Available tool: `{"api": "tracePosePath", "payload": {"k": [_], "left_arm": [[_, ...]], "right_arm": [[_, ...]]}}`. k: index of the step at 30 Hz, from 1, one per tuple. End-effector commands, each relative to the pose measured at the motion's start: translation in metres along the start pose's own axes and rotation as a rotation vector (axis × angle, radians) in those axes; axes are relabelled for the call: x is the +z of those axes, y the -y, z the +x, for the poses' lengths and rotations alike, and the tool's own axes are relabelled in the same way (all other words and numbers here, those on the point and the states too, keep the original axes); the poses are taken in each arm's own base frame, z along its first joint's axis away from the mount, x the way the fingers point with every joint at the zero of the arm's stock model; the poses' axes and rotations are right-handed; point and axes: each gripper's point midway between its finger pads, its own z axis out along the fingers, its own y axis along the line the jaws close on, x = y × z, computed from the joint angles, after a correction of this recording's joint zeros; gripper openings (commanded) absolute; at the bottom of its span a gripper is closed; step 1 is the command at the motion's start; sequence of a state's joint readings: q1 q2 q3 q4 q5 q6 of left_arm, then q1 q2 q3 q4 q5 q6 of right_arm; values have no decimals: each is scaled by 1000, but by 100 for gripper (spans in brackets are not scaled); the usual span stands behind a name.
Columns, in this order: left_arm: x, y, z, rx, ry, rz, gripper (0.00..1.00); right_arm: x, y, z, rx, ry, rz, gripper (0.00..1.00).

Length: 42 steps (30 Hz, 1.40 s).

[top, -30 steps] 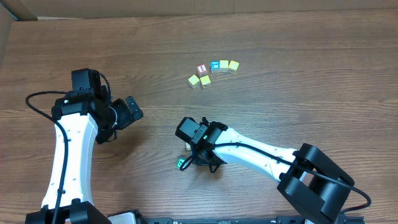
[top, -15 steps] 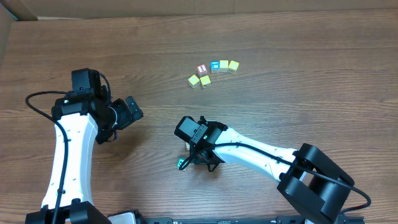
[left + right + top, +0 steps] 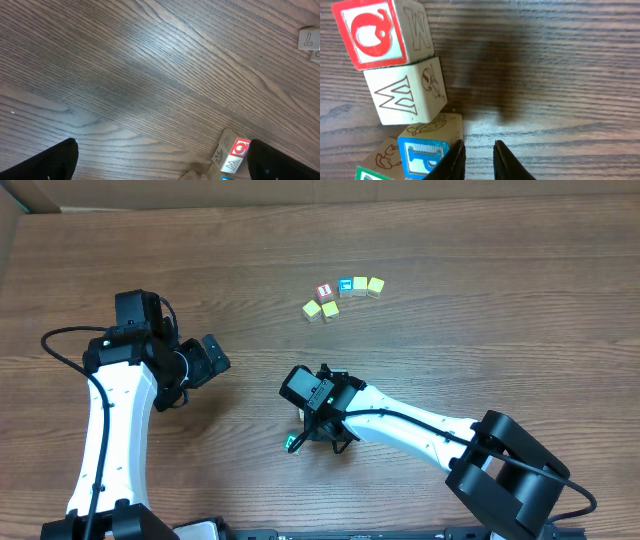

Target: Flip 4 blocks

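Four small wooden letter blocks [image 3: 231, 154] sit bunched together on the near part of the worktop [image 3: 450, 240], under the right arm's wrist. In the right wrist view they run in a crooked line. The green block [image 3: 366, 175] is nearest and cut off by the frame edge, and the blue "P" block [image 3: 427, 152] is next to it. Beyond that lies the whitish block [image 3: 405, 97], showing a "W" outline, and the red "Q" block [image 3: 370, 32] is farthest. Each block sits close against its neighbour. The right gripper [image 3: 478, 146] points down at the wood just beside the blue "P" block. Its jaws are drawn almost together, with only a narrow slit of bare worktop between them, and it grips nothing. Whether its nearer finger [image 3: 454, 159] actually touches that block cannot be told. Off to the left, well apart from the blocks, the left gripper [image 3: 162, 150] hangs over bare wood with its jaws spread wide and empty. Farther back, toward the middle of the worktop, lies a separate loose cluster: yellow cubes [image 3: 312, 309], a red-faced cube [image 3: 324, 290] and a blue cube [image 3: 346, 285].
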State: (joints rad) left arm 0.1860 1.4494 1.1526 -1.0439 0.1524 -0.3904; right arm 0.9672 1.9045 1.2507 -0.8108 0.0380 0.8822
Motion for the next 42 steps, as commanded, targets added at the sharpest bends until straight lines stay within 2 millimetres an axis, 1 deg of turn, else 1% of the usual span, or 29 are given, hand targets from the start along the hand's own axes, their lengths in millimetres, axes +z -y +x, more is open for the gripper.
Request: {"api": "tracePosePath", "payload": {"k": [1, 13, 17, 20, 23, 25, 26, 29, 30, 32, 34, 38, 40, 42], "left_arm": [[2, -2, 1, -3, -5, -6, 100], [2, -2, 1, -3, -5, -7, 100], [2, -2, 1, -3, -5, -6, 100], [2, -2, 1, -3, -5, -6, 100], [2, -2, 1, -3, -5, -6, 100], [2, -2, 1, -3, -5, -6, 100], [2, -2, 1, -3, -5, -6, 100], [2, -2, 1, -3, -5, -6, 100], [2, -2, 1, -3, -5, -7, 100], [2, -2, 1, -3, -5, -6, 100], [2, -2, 1, -3, -5, -6, 100], [2, -2, 1, -3, -5, -6, 100], [2, -2, 1, -3, -5, -6, 100], [2, -2, 1, -3, -5, -6, 100]], "right_arm": [[-8, 0, -10, 9, 46, -8, 21], [-8, -6, -15, -33, 65, -32, 22], [-9, -2, -20, -21, 69, -26, 22], [-18, 1, -26, -16, 59, -10, 25], [-32, -5, -31, -83, 51, -16, 28], [-40, -10, -30, -109, 36, -30, 28], [-43, -12, -27, -110, 17, -42, 28], [-44, -19, -9, -113, -77, -92, 21], [-44, -20, -2, -115, -108, -101, 13], [-42, -20, 11, -122, -153, -105, 4], [-39, -17, 23, -129, -184, -87, 4], [-37, -15, 40, -143, -212, -57, 4], [-34, -18, 49, -138, -214, -54, 4], [-32, -26, 54, -158, -203, -74, 4]]}}
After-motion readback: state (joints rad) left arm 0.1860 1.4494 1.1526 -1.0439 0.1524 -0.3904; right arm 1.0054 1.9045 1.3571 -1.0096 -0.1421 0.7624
